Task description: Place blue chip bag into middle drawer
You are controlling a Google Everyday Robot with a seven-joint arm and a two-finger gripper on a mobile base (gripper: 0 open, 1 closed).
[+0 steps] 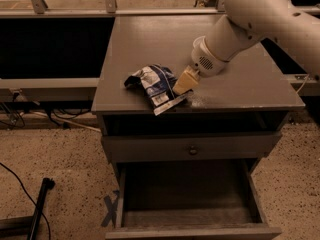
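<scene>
Hand sits low at frame centre, against the right edge of the blue chip bag on the surface; open or closed, cannot tell. Middle drawer stands pulled open at frame bottom.

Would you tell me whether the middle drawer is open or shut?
Open: the middle drawer is pulled out, plank floor showing; the blue chip bag lies on the cabinet top by the gripper.

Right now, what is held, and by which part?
Cannot tell: the gripper is at the right edge of the blue chip bag, which lies on the cabinet top.
</scene>
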